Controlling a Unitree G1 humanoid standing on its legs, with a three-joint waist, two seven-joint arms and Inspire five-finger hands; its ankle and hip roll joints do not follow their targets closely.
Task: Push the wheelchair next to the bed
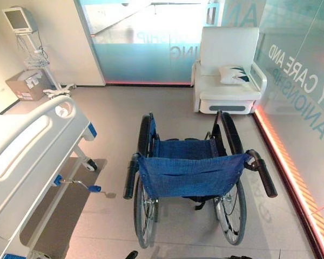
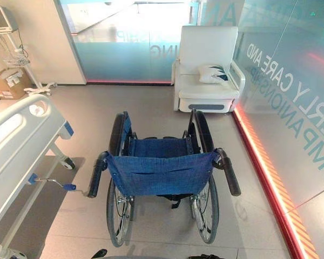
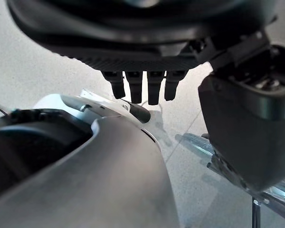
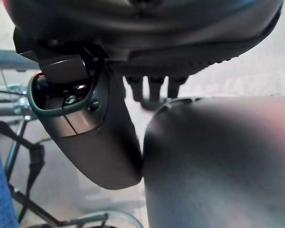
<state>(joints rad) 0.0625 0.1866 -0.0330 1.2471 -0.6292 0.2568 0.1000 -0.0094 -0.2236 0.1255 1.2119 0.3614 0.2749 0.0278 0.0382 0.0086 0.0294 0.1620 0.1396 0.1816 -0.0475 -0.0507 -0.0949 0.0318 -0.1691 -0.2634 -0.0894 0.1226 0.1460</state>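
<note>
Blue wheelchair (image 1: pixel 190 172) waiting on the floor, apart from the bed (image 1: pixel 27 145) on the left; both robot hands are empty.

The wheelchair is standing with its back toward the viewer, and its left handle (image 1: pixel 130 177) and right handle (image 1: pixel 265 177) are pointing this way. The left robot hand (image 3: pixel 142 47) and right robot hand (image 4: pixel 180 42) are hanging with fingers loose and straight, gripping nothing and touching neither handle. Likely trouble: if only one handle is being gripped, or the hands are pushing unevenly, the chair could be veering right toward the glass wall (image 1: pixel 302 81) instead of turning left. Swinging left too sharply, its wheel could be catching the blue-tipped crank (image 1: pixel 94 188) sticking out from the bed frame. Pushing straight ahead would be sending it toward the white armchair (image 1: pixel 227 54).
</note>
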